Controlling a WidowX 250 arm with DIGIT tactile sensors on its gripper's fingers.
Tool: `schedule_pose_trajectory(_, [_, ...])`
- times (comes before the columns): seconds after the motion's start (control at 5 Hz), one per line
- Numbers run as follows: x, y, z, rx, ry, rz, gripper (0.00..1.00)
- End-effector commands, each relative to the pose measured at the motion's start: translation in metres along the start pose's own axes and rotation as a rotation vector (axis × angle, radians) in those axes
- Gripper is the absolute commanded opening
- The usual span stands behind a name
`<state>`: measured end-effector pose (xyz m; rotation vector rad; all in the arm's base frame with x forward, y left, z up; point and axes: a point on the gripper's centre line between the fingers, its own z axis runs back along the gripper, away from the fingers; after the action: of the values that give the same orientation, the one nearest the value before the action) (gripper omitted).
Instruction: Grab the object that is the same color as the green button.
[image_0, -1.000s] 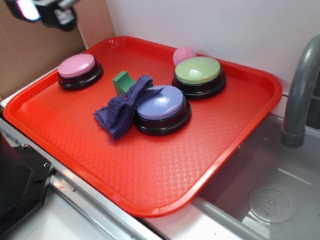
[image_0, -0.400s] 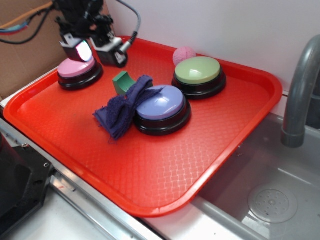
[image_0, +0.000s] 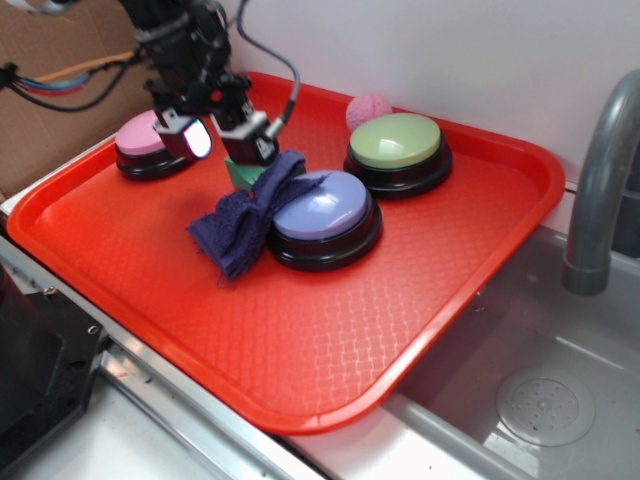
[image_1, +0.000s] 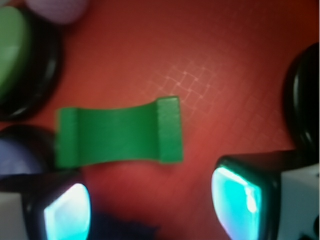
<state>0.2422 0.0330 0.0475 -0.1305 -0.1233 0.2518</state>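
Note:
The small dark green blocky piece (image_0: 240, 174) lies on the red tray (image_0: 330, 330) between the pink button and the lavender-blue button, partly hidden by my gripper and the cloth. In the wrist view it (image_1: 119, 132) lies flat with a notched middle, just above my fingertips. My gripper (image_0: 217, 142) hangs right above it, open and empty, jaws spread wide; it shows in the wrist view too (image_1: 150, 205). The pale green dome button (image_0: 396, 142) stands at the back right on a black base; its edge shows in the wrist view (image_1: 12, 50).
A dark blue cloth (image_0: 243, 216) lies against the lavender-blue button (image_0: 322, 212). A pink button (image_0: 137, 140) stands at the back left, a pink ball (image_0: 369, 109) behind the green button. A grey faucet (image_0: 600, 180) and sink (image_0: 540, 400) are to the right.
My gripper has come in from the upper left, down and to the right, and now hangs right over the green piece. Nothing on the tray has moved.

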Motion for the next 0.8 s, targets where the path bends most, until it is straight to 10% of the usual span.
schedule_pose_trajectory(0.0, [0.0181, 0.0008, -0.0094, 0.016, -0.040, 0.031, 1.00])
schedule_pose_trajectory(0.2, [0.0178, 0.0042, -0.0099, 0.001, -0.048, 0.052, 0.00])
schedule_pose_trajectory(0.6, [0.0177, 0.0084, -0.0090, -0.004, -0.050, 0.069, 0.00])
